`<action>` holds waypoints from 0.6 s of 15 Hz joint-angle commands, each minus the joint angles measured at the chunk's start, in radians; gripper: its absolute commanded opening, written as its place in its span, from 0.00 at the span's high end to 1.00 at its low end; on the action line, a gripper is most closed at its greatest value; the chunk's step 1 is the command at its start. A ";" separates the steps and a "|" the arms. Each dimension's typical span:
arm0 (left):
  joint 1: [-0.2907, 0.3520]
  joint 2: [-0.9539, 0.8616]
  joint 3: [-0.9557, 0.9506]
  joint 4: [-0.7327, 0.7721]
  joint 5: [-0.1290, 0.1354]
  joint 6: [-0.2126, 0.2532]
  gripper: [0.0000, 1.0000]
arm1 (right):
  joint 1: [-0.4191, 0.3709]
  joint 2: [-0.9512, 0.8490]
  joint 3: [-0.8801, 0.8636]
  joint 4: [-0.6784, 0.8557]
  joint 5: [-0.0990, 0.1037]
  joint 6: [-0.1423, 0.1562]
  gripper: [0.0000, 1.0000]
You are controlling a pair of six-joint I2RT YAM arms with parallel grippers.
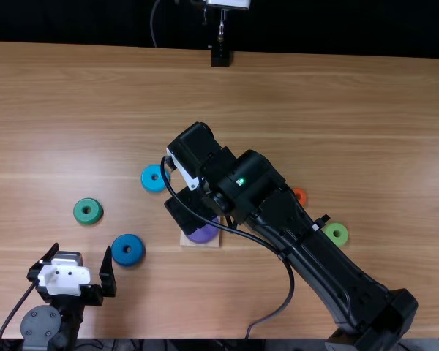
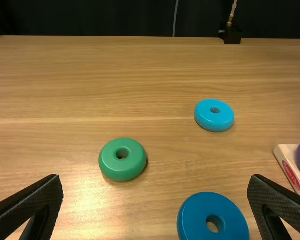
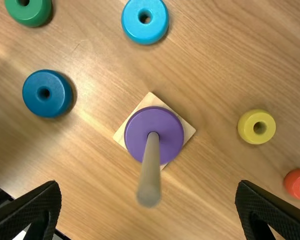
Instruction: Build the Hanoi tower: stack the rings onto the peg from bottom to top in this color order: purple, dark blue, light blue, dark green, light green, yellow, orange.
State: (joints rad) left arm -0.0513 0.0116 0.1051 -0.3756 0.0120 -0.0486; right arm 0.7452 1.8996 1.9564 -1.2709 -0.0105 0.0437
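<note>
Claw state, left: the left claw is wide open, fingers set well apart, with nothing gripped. Claw state, right: the right claw is also wide open and grips nothing; it is positioned above the wooden base.

Stack: the purple ring lies flat on the base, below the right claw, and is the sole ring on the peg. The peg stands upright through its hole, top end free.

Loose rings, all lying flat on the tabletop, directions as in the top view:
- Dark blue ring: just to the right of the left claw, apart from its right finger.
- Dark green ring: near the left claw, on its far side.
- Light blue ring: near the right claw, beyond it and to its left.
- Orange ring: well to the right of the right claw, partly covered by the right arm.
- Light green ring: farther right of the right claw, just beside the right arm.

Yellow ring: seen in the right wrist view, nearer the peg below the right claw than the orange ring is.
</note>
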 commanded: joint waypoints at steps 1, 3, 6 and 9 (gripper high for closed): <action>0.004 -0.012 -0.105 -0.079 0.012 0.014 0.00 | -0.010 0.010 0.006 0.003 0.009 0.002 0.00; 0.004 -0.012 -0.105 -0.079 0.012 0.014 0.00 | -0.010 0.010 0.009 0.005 0.010 0.004 0.00; 0.004 -0.012 -0.105 -0.079 0.012 0.014 0.00 | -0.020 0.004 -0.001 0.024 0.016 0.002 0.00; 0.004 -0.012 -0.105 -0.079 0.012 0.014 0.00 | -0.142 -0.019 -0.044 0.169 0.029 -0.003 0.00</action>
State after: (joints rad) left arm -0.0513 0.0116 0.1051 -0.3752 0.0116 -0.0486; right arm 0.6422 1.8969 1.9316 -1.0893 -0.0055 0.0422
